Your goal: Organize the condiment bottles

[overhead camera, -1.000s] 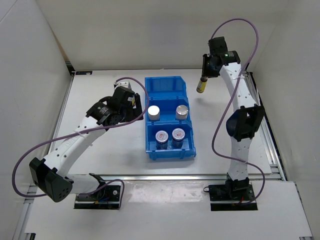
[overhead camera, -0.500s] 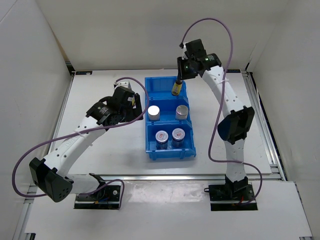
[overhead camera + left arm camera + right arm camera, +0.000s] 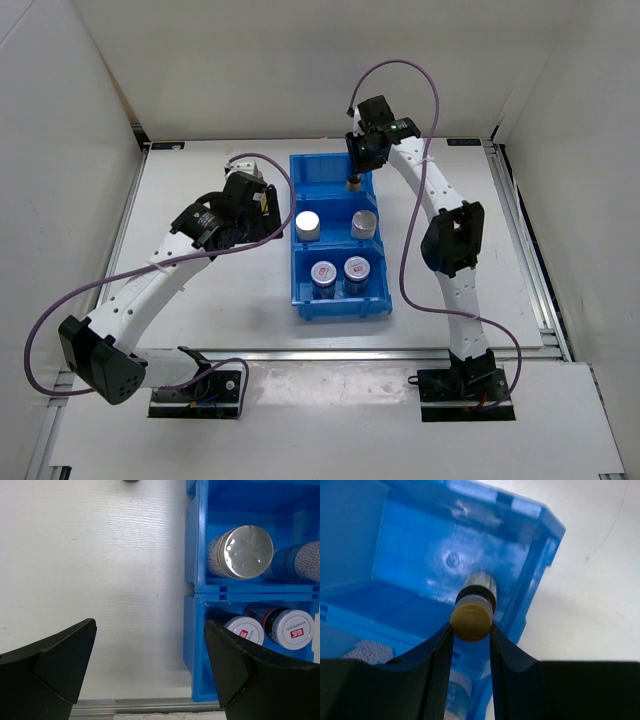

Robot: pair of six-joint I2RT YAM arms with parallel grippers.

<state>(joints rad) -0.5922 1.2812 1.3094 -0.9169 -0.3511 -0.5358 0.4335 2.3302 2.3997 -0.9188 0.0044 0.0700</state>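
Bottle (image 3: 472,621), slim (golden end, dark collar), pinched by right fingers (image 3: 440,670) at blue bin (image 3: 385,540), left fingers (image 3: 55,665) wide.

The bin (image 3: 340,305) is blue, cylinders (image 3: 307,226) white with silver caps (image 3: 246,551), jar lids (image 3: 295,630) red-marked white, bottle (image 3: 471,622) amber.

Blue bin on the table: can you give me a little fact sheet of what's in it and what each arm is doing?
Container: blue bin, three compartments
Far compartment: amber bottle, cap up, gripped by right gripper, near the right wall
Middle compartment: two silver-capped cylinders
Near compartment: two red-marked jars
Left gripper: open, empty, over the table left of the bin
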